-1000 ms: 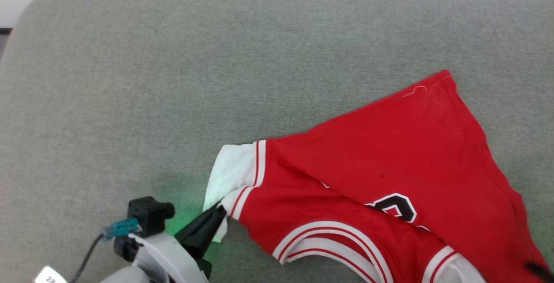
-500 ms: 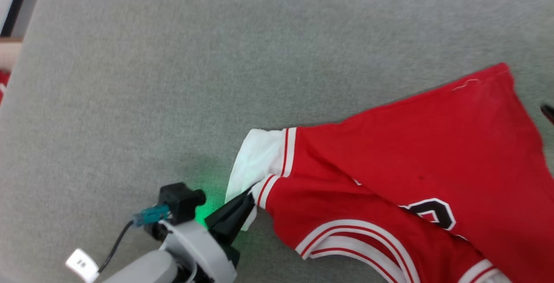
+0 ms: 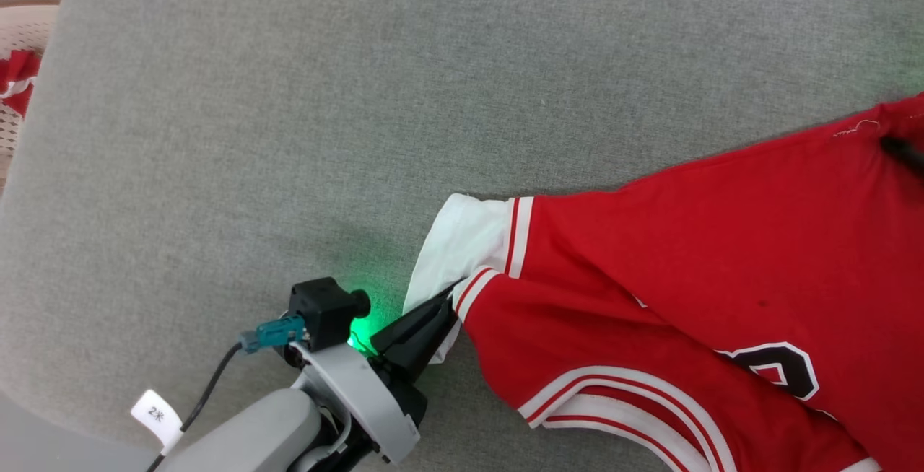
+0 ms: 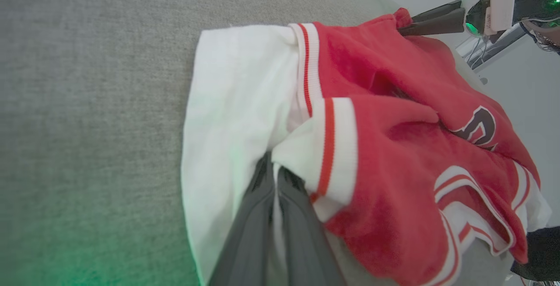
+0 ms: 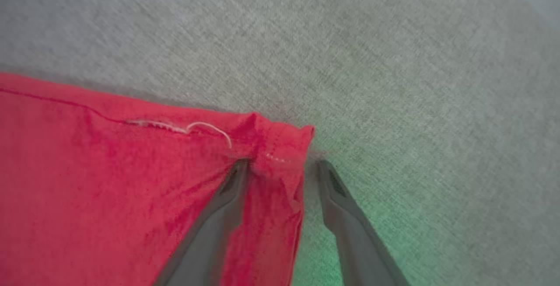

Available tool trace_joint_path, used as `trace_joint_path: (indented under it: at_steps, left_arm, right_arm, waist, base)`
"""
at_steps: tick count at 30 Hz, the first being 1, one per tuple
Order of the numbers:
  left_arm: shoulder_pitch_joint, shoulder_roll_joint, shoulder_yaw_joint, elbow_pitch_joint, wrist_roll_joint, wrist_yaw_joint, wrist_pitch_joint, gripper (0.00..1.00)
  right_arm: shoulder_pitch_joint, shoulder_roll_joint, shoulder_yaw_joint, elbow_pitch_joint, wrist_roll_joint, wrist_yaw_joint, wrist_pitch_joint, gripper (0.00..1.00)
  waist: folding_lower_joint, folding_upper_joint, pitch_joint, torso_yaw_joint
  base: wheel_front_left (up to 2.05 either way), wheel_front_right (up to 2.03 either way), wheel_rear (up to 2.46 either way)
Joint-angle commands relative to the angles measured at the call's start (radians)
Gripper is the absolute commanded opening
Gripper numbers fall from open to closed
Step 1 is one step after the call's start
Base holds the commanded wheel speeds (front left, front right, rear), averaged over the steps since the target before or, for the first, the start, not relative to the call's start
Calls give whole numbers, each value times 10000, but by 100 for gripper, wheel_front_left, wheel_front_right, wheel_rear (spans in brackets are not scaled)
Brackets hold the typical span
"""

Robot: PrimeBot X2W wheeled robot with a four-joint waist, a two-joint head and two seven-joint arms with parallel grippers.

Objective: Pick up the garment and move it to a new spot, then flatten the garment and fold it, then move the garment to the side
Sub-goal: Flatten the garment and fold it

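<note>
Jaws: left gripper (image 4: 273, 168) pinches garment (image 3: 686, 255) sleeve; right gripper (image 5: 282, 163) spread astride hem corner; rest runs off frame.

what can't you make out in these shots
- Head view: the garment runs off the right and bottom edges; its black print is half under a fold, unreadable.
- Left wrist view: the left tool, shut on the white sleeve, hides the pinched cloth.
- Right wrist view: blurred; whether the open right tool touches the red corner it straddles is unclear.
- Head view: that tool is cut off by the right edge.
</note>
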Motion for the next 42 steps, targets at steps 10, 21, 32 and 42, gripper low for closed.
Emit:
trace_joint_path:
  at_steps: [10, 21, 32, 42]
  left_arm:
    - [-812, 491, 667, 540, 56, -118, 23, 0]
    - [-5768, 181, 1829, 1723, -775, -236, 572, 0]
    - [-11599, -352, 2965, 4739, -1339, -221, 436, 0]
    - [-10720, -274, 2091, 3836, -2522, -224, 86, 0]
  right_arm:
    - [-978, 492, -633, 1286, 481, -18, -1763, 0]
    - [-4201, 2065, -2631, 3509, -544, -17, -4452, 0]
    - [-8500, 3699, -3934, 6292, -1916, -21, -7076, 0]
    - [-8145, 3790, -3098, 7327, -1218, -18, -7731, 0]
  waist:
    - [0, 0, -413, -308]
    - [0, 0, 78, -1235]
    - [0, 0, 974, -2271]
    - [0, 0, 922, -2295]
  base:
    - [0, 0, 0]
    - [0, 0, 0]
    - [0, 0, 0]
    - [0, 0, 0]
